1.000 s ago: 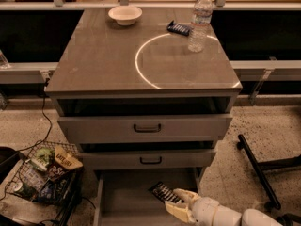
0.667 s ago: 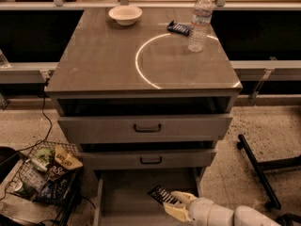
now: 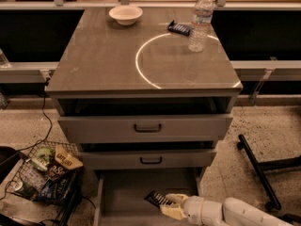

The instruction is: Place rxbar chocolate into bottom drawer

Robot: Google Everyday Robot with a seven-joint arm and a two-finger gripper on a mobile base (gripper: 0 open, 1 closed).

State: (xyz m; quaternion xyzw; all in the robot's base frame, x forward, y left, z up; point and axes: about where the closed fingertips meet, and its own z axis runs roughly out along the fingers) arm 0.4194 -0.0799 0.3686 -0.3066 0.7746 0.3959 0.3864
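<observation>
Clearly the job is nearly done. At the foot of the grey cabinet [image 3: 141,55] the bottom drawer [image 3: 127,192] stands pulled out. The gripper [image 3: 170,207] reaches in from the cabinet's right side, low over the drawer floor, pinched on the rxbar chocolate [image 3: 156,200]. What's left, I'd say: lower, let go, pull clear. Nothing blocks the drawer. A wire basket [image 3: 44,173] of snacks sits on the floor left of the cabinet; a water bottle [image 3: 201,21], bowl [image 3: 125,14] and dark blue bar [image 3: 179,28] rest on top.
</observation>
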